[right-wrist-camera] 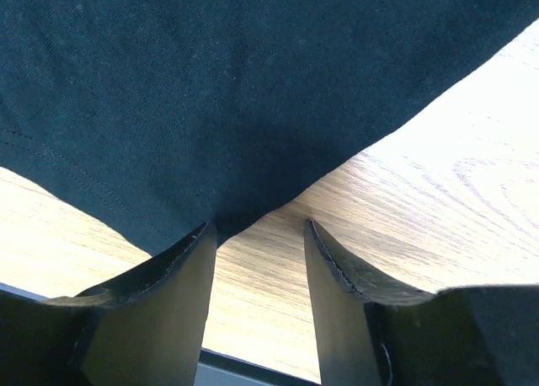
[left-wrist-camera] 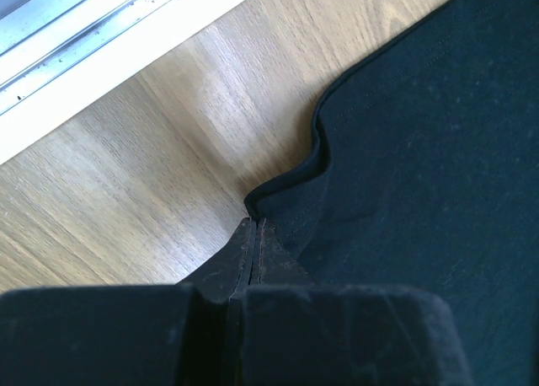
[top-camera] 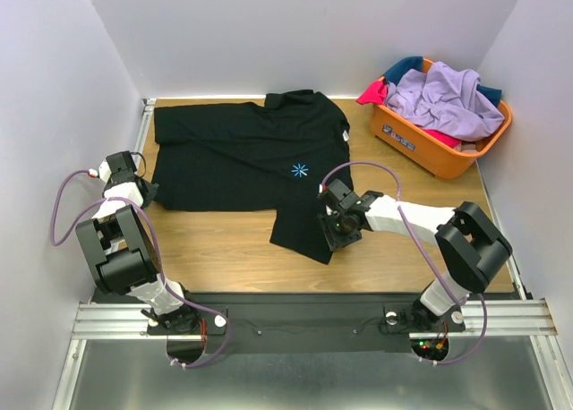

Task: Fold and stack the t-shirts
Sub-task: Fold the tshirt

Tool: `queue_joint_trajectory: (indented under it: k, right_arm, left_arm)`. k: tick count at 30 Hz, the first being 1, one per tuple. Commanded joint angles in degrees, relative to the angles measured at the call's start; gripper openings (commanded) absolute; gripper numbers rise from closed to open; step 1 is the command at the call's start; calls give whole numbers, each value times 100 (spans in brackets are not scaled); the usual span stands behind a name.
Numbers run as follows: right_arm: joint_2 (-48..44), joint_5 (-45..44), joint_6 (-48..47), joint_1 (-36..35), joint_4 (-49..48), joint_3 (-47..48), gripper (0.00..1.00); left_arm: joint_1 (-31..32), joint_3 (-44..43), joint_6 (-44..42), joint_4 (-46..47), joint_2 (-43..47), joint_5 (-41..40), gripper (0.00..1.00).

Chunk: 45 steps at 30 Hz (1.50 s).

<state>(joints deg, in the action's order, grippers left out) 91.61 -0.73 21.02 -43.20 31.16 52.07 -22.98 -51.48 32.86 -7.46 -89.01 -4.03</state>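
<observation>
A black t-shirt (top-camera: 242, 155) with a light-blue starburst logo (top-camera: 299, 169) lies spread on the wooden table, its lower right part hanging toward the near edge. My left gripper (top-camera: 149, 193) is at the shirt's near left corner. In the left wrist view its fingers (left-wrist-camera: 254, 224) are pressed together on the hem (left-wrist-camera: 286, 184), which curls up at the tips. My right gripper (top-camera: 334, 228) is open at the shirt's near right edge. In the right wrist view (right-wrist-camera: 258, 226) the black cloth (right-wrist-camera: 236, 91) lies just beyond the tips and touches the left finger.
An orange basket (top-camera: 428, 147) at the back right holds a lavender shirt (top-camera: 448, 97), a pink-red one (top-camera: 373, 93) and a teal one (top-camera: 403, 68). White walls close in on three sides. A metal rail (left-wrist-camera: 93, 28) runs along the table's left edge.
</observation>
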Motion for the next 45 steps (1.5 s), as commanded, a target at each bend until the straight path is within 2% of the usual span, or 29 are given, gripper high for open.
queue_joint_trajectory:
  k: [1, 4, 9, 19, 29, 32, 40, 42, 45]
  right_arm:
    - [489, -454, 105, -83, -567, -224, 50]
    - [647, -507, 78, -109, -558, -84, 45]
    - [437, -612, 52, -171, -506, 57, 44]
    - [524, -577, -54, -233, -242, 540, 53]
    - [726, -656, -176, -338, -242, 611, 59]
    - [1007, -779, -194, -373, -250, 585, 55]
    - [1438, -964, -159, -408, -391, 470, 20]
    - [1369, -999, -133, -400, -374, 444, 10]
    - [1193, -1087, -36, -400, -295, 426, 0]
  left_arm:
    - [-40, -99, -140, 131, 121, 34, 0]
    - [-31, -142, -140, 122, 77, 69, 0]
    - [-31, -248, -157, 96, -2, 61, 0]
    - [-31, -371, -96, 122, -178, 131, 0]
    - [-40, -310, -105, 140, -187, 104, 0]
    - [-31, -275, -87, 175, -187, 104, 0]
    - [-40, -239, -113, 175, -178, 96, 0]
    - [-31, -239, -122, 158, -169, 104, 0]
    - [-40, -266, -174, 114, -108, 87, 0]
